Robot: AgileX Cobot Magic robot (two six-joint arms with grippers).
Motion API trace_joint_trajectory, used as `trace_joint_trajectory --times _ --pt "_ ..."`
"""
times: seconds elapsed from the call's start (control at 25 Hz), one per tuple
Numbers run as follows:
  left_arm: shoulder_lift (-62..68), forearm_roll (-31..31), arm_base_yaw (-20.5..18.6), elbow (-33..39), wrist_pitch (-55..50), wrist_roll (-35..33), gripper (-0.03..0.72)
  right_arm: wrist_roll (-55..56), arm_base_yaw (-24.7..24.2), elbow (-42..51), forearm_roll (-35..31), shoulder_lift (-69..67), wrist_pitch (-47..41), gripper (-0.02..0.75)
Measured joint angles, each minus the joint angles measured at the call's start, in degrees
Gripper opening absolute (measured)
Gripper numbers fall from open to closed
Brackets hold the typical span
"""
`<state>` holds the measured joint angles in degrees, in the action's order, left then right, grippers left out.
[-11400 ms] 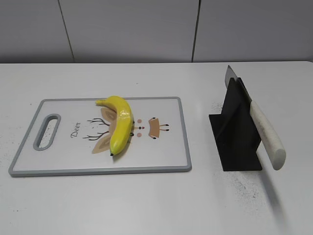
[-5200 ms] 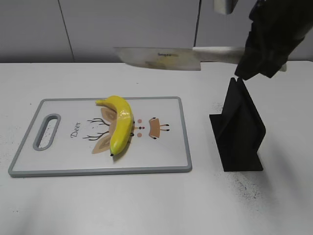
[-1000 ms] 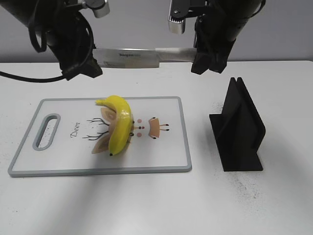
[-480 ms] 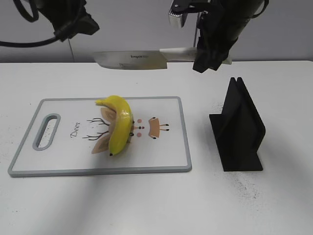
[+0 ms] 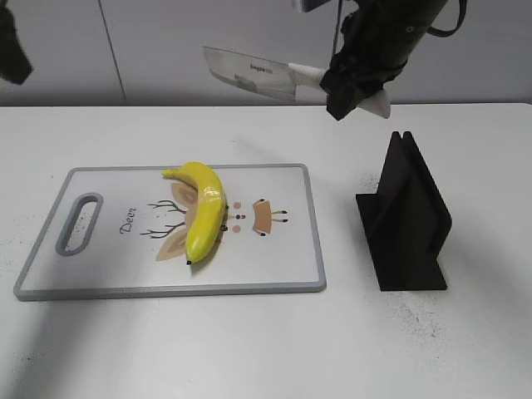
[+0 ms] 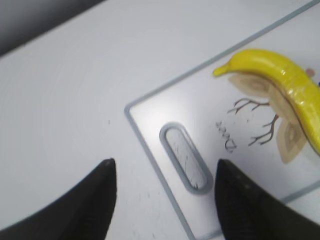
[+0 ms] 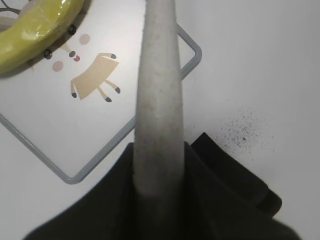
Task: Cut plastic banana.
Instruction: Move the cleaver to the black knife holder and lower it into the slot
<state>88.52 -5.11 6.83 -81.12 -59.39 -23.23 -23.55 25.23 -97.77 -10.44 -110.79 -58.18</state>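
The plastic banana (image 5: 204, 212) lies whole on the white cutting board (image 5: 274, 270), its stem toward the far edge. It also shows in the left wrist view (image 6: 280, 70) and the right wrist view (image 7: 35, 27). My right gripper (image 5: 353, 87) is shut on the pale handle (image 7: 157, 100) of a cleaver knife (image 5: 249, 73), which is held high above the far right of the board, blade pointing left. My left gripper (image 6: 165, 165) is open and empty above the board's handle slot (image 6: 185, 160). In the exterior view only a dark part of it (image 5: 8, 50) shows at the top left.
A black knife stand (image 5: 407, 220) stands empty to the right of the board, with dark specks on the table around it. The white table (image 5: 266, 349) ends at a grey wall behind.
The left arm has pulled up and away to the top left corner. The right gripper has carried the knife to the right and a little lower, and the blade is now tilted.
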Motion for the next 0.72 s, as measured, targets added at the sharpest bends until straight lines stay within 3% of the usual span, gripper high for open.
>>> trace_joint_trajectory --times 0.12,0.28,0.48,0.72 --pt "0.0 -0.2 -4.8 -0.1 -7.6 6.5 0.588 4.5 0.0 -2.5 -0.1 0.0 -3.8 0.162" --pt "-0.5 -0.8 -8.5 0.0 -10.1 9.3 0.587 11.7 0.0 -6.1 0.1 0.0 -7.7 0.162" --pt "-5.2 -1.2 -8.8 3.6 -10.1 9.9 0.587 20.6 -0.1 -7.1 3.1 0.9 -11.4 0.162" --pt "-15.3 -1.2 -8.8 14.1 -10.2 10.0 0.586 27.6 -0.1 -6.4 8.2 6.4 -11.7 0.162"
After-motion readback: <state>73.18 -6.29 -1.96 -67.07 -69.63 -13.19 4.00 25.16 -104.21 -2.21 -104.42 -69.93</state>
